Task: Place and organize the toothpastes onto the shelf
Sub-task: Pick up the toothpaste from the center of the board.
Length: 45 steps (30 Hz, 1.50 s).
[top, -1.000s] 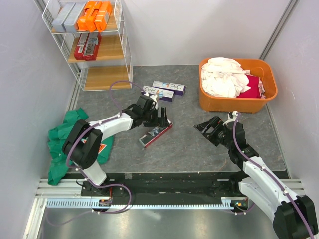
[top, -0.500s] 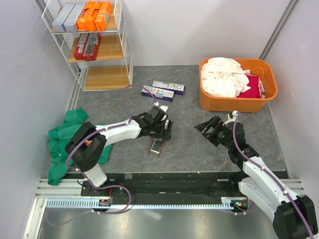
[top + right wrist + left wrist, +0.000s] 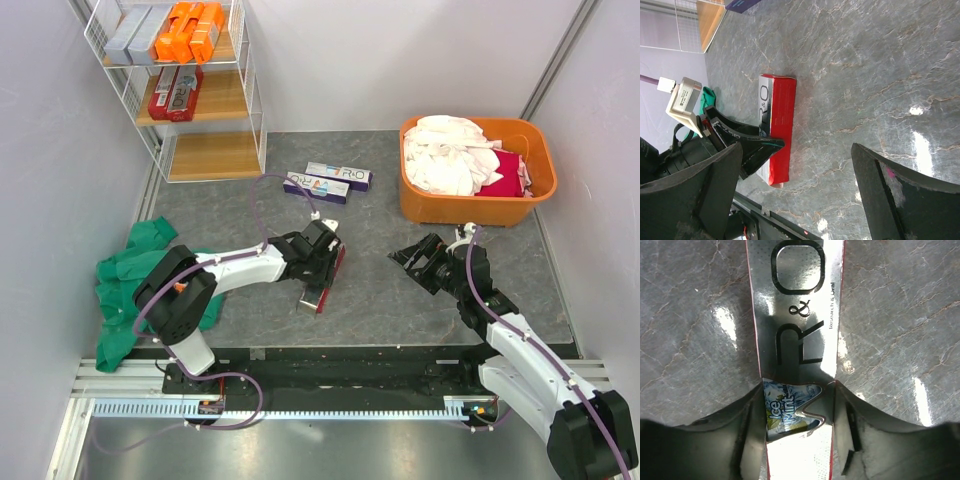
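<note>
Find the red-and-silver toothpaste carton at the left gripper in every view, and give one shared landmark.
Top external: the red-and-silver carton lies mid-table, below the two purple cartons.
Left wrist: it runs up the middle, silver R&O panel showing.
Right wrist: left of centre, red side showing.
Shared landmark: the left gripper astride the carton.

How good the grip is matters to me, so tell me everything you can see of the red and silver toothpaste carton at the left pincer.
The red and silver toothpaste carton is a long slim cardboard-looking box: a glossy silver face with large black R&O lettering and a small blue Ice Mint emblem, red sides and end. It looks closed. It lies on the grey marbled table, with the left pincer straddling it, fingers against both long sides.
</note>
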Available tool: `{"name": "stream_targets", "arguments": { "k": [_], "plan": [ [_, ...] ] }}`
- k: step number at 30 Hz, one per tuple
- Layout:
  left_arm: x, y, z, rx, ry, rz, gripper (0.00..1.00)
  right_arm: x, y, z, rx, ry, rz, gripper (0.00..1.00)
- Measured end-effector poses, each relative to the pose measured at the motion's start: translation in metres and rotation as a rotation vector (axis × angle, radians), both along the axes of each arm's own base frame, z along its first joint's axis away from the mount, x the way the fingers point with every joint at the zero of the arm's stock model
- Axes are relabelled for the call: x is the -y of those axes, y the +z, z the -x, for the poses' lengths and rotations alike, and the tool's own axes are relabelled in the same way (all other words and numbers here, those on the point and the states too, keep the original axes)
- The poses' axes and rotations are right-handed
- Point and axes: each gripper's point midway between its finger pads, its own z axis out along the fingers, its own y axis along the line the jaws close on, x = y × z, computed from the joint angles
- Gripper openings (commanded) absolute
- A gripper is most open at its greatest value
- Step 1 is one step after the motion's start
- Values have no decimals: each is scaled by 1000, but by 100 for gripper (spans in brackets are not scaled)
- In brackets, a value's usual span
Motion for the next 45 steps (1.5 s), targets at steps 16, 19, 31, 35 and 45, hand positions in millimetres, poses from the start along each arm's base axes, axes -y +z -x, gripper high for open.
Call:
{"name": "stream_targets", "arguments": {
  "k": [16, 19, 31, 35, 45],
  "plan": [
    [51, 32, 36, 41, -160, 62, 45, -18, 6, 1, 26, 84, -80, 98],
    [71, 50, 39, 72, -194, 104, 45, -22, 5, 2, 19, 106, -93, 98],
    [128, 102, 66, 146, -316, 222, 46, -32, 10, 2, 34, 155, -138, 83],
    [132, 102, 74, 146, -342, 221, 47, -34, 12, 4, 49, 164, -166, 57],
    [133, 109, 74, 165, -345, 234, 76, -36, 30, 8, 118, 181, -212, 31]
  ]
}}
